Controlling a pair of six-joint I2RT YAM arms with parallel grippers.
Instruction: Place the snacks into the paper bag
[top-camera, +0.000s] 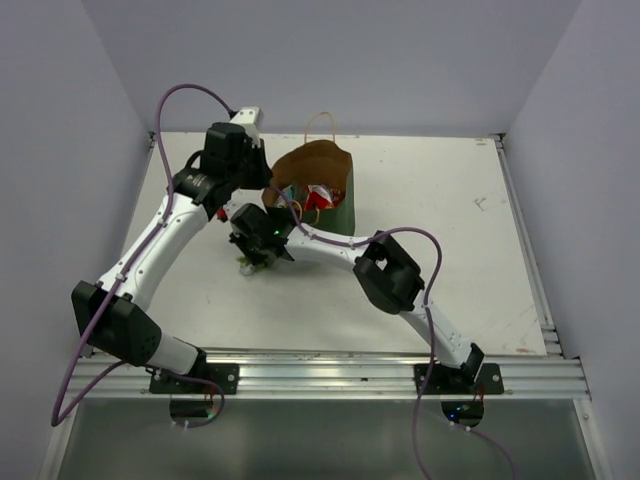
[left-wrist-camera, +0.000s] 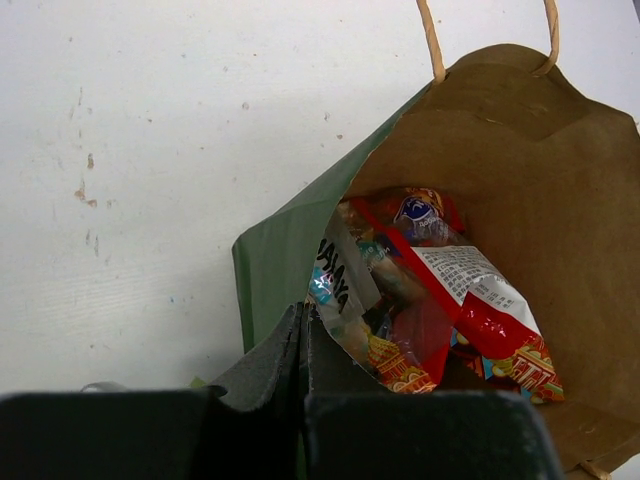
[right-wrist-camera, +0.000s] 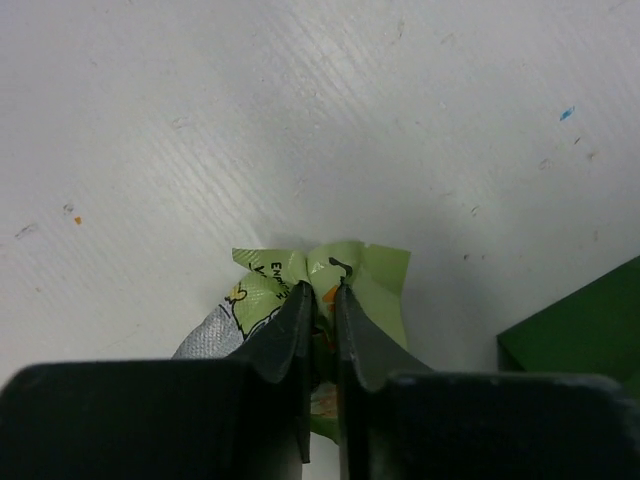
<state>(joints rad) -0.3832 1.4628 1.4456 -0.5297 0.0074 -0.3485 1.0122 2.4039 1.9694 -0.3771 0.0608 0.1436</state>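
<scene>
Pinching the yellow-green packet (right-wrist-camera: 375, 275), the right gripper (right-wrist-camera: 320, 292) hung beside the paper bag (left-wrist-camera: 272, 262) — whose rim the left gripper (left-wrist-camera: 303, 325) clamped, red candy bag (left-wrist-camera: 475, 305) inside.

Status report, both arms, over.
Left gripper shut on paper bag rim. Right gripper pinching yellow-green packet on table. Red candy bag already inside. Bag mouth open.

The left arm (top-camera: 160, 235) stretches forward, left fingers (left-wrist-camera: 270, 365) pressed together on the paper bag (left-wrist-camera: 280, 250) rim. The right arm (top-camera: 390, 275) bends leftward, wrist tipped down, right fingers (right-wrist-camera: 285, 340) pinching the yellow-green packet (right-wrist-camera: 375, 275).
</scene>
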